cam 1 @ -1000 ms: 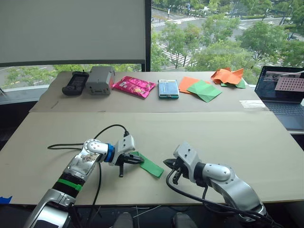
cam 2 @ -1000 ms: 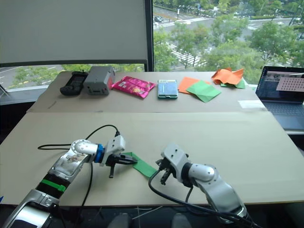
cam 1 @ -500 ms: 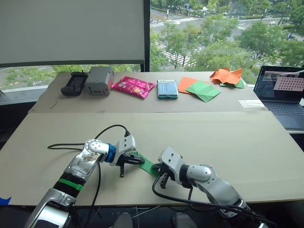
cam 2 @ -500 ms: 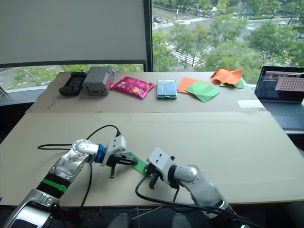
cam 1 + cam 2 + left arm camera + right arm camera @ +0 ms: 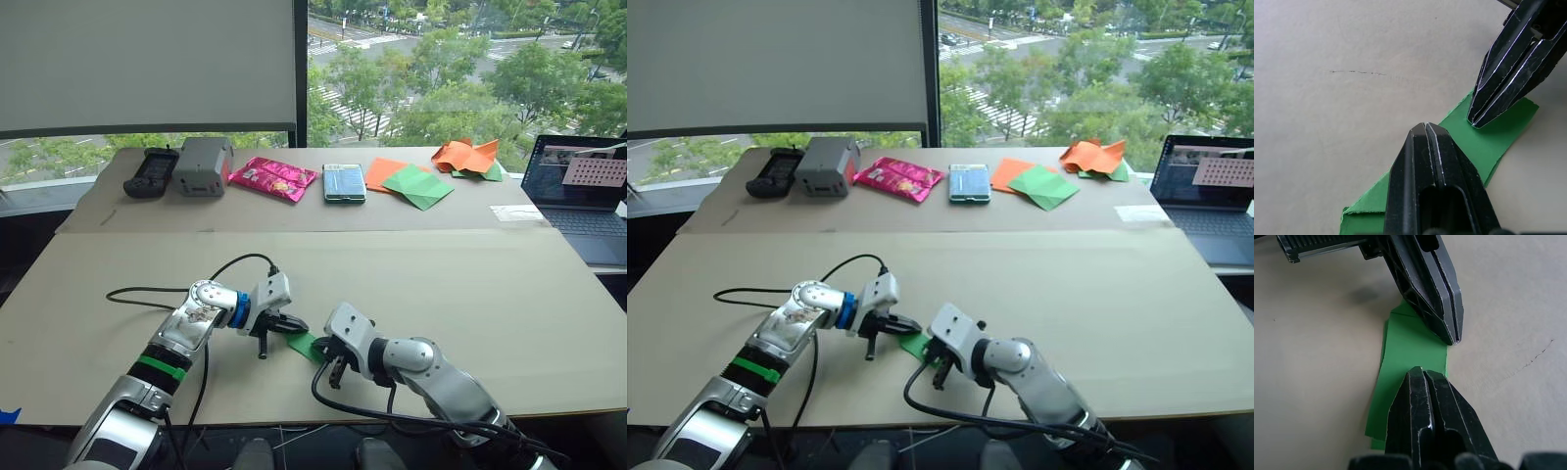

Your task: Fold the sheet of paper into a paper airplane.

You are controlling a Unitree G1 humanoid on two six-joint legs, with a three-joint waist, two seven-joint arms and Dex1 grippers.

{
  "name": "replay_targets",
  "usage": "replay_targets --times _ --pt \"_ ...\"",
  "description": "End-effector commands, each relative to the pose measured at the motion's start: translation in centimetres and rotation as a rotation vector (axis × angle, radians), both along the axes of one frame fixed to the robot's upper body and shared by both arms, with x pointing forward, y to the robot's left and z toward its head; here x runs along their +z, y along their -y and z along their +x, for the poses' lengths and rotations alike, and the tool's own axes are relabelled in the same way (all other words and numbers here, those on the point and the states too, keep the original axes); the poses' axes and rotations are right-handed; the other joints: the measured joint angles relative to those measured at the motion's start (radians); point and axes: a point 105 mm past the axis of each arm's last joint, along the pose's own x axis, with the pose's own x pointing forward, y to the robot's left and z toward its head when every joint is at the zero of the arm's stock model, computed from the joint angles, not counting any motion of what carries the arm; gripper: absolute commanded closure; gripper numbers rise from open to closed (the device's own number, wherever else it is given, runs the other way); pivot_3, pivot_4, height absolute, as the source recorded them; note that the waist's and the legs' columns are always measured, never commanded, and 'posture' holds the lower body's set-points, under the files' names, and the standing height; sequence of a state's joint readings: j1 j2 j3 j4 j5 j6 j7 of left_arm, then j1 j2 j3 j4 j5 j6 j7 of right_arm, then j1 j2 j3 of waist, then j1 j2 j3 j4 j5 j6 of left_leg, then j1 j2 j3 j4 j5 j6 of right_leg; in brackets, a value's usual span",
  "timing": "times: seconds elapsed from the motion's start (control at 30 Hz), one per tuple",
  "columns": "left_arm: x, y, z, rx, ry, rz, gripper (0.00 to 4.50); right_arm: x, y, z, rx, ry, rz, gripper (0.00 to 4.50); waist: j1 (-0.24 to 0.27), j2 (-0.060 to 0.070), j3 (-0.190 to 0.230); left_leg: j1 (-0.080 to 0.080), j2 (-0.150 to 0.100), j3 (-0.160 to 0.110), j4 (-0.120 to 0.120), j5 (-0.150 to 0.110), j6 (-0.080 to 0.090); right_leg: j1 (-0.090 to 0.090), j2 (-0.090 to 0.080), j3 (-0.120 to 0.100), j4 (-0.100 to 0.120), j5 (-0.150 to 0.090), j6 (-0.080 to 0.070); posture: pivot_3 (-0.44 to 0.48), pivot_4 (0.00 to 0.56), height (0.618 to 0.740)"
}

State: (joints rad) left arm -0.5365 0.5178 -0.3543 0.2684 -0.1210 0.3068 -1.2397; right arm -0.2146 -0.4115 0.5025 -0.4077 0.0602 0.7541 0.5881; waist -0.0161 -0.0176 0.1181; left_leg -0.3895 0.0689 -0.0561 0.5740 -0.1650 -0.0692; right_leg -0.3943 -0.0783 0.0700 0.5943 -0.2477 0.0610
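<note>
I am standing at a tan table [image 5: 470, 284] by a window looking out on trees and a road. Along the far edge are lying a black handset [image 5: 149, 171], a grey box [image 5: 203, 165], a pink packet [image 5: 275, 178], a small blue box, flat orange and green sheets [image 5: 411, 182], crumpled orange paper [image 5: 468, 157] and a laptop [image 5: 580, 191].

From my left eye, my two arms are meeting low at the near edge. My left gripper [image 5: 292, 326] is reaching in from the left and my right gripper [image 5: 328, 363] from the right, both over the folded green paper [image 5: 305, 344], which is lying flat on the table between them.

My right eye is showing the same scene, with the paper [image 5: 916, 344] peeking out between the left gripper [image 5: 904, 324] and the right gripper [image 5: 937, 368].

Looking along my left wrist, my left gripper [image 5: 1426, 128] is pressing its tips, closed together, onto the narrow green strip [image 5: 1488, 142]. My right gripper [image 5: 1475, 122], also closed, is touching down on the same strip just beyond.

Looking along my right wrist, my right gripper [image 5: 1419, 372] has its fingers together, resting on the paper [image 5: 1413, 342]. My left gripper [image 5: 1454, 340], closed too, is pointing down at the strip's edge just ahead. Neither is clamping the paper; both are pushing on top.
</note>
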Motion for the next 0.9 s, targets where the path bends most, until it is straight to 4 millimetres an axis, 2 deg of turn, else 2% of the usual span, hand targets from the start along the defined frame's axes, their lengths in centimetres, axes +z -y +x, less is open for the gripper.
replay_targets --times 0.03,0.27,0.9 --pt "-1.2 -1.0 0.0 -0.002 -0.007 0.064 4.5 -2.6 1.2 -0.7 -0.038 -0.112 -0.086 4.48 0.0 0.0 0.0 0.0 0.0 0.0 0.0 0.0 0.0 0.0 0.0 0.0 0.0 0.0 0.0 0.0 0.15 0.718" --pt "-2.5 -2.8 0.0 0.019 -0.019 0.115 4.5 -2.8 1.4 -1.0 -0.044 -0.132 -0.093 4.48 -0.002 0.0 -0.003 0.0 0.0 0.0 0.0 0.0 0.0 0.0 0.0 0.0 0.0 0.0 0.0 0.0 0.15 0.718" --pt "-3.6 -6.7 0.4 0.13 -0.029 0.164 4.5 -2.9 1.7 -1.2 -0.036 -0.136 -0.114 4.48 -0.008 0.0 -0.007 0.002 0.0 0.0 -0.001 0.0 0.0 0.0 0.0 0.0 0.0 0.0 0.0 0.0 0.15 0.718"
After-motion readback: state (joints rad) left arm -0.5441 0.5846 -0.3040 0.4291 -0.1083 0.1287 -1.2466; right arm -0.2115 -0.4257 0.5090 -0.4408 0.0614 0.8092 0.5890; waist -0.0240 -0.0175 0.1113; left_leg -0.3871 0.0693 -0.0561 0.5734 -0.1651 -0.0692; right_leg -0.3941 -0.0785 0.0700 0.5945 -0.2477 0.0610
